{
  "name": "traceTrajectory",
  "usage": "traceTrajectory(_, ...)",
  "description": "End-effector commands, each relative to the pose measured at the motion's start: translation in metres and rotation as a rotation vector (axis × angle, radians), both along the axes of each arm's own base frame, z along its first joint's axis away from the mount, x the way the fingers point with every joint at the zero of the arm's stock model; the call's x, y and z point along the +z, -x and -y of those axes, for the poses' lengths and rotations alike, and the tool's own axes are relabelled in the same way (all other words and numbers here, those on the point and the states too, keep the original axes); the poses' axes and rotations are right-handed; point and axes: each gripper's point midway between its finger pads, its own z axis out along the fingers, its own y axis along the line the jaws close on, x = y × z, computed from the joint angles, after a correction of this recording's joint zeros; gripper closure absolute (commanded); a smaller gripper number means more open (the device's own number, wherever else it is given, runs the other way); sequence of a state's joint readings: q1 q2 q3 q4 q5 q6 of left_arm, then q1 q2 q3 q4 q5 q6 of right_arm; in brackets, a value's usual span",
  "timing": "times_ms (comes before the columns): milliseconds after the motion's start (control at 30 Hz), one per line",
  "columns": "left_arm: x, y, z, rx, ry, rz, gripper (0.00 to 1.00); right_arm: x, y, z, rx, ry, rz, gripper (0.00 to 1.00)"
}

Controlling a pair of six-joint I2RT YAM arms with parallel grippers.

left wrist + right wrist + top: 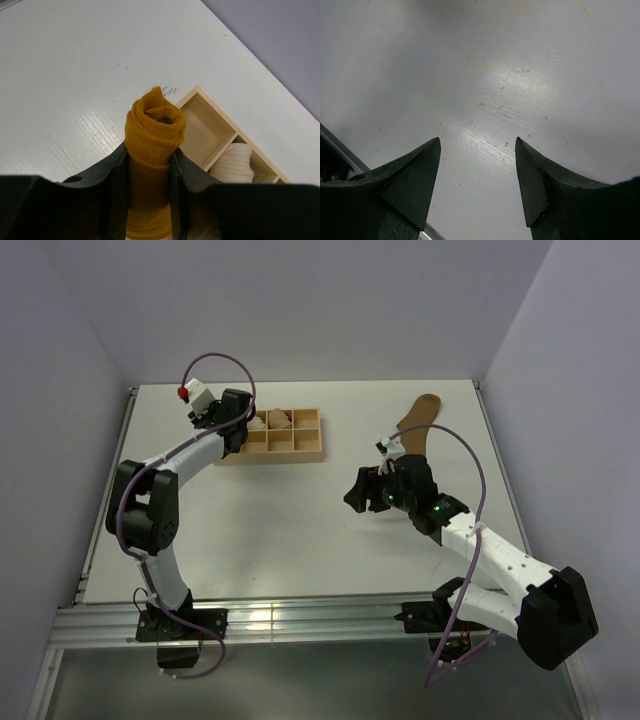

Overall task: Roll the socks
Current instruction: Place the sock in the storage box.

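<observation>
The left gripper (149, 151) clamps the rolled mustard sock (155, 127) by the tray (212, 131); the right gripper (477, 142) gapes empty over the table (520, 60).

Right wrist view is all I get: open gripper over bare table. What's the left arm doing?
Observer: The left gripper is shut on the rolled mustard sock, near a corner of the wooden tray.
Operator: Tray empty?
Observer: No, a pale rolled bundle sits in one compartment.
Operator: Second sock?
Observer: The olive-brown sock lies unrolled at the far right of the table, beyond the right gripper.
</observation>
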State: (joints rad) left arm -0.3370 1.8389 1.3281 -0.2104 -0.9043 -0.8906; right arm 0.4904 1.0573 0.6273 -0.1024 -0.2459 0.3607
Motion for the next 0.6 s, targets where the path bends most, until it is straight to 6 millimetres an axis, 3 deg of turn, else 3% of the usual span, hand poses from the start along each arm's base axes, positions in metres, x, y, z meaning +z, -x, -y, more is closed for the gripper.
traceTrajectory(0,-0.003,-0.011,-0.003,0.023,-0.026,0.029,1.00,0.004,-0.005,-0.003,0.023,-0.012,0.044,0.32)
traceTrajectory(400,-0.028,-0.022,-0.002,0.038,-0.053,-0.009,1.00,0.002,-0.008,-0.005,0.036,-0.008,0.066,0.33)
traceTrajectory(567,-0.025,-0.024,-0.001,0.029,-0.051,-0.001,1.00,0.013,-0.035,-0.002,-0.081,-0.009,0.067,0.37)
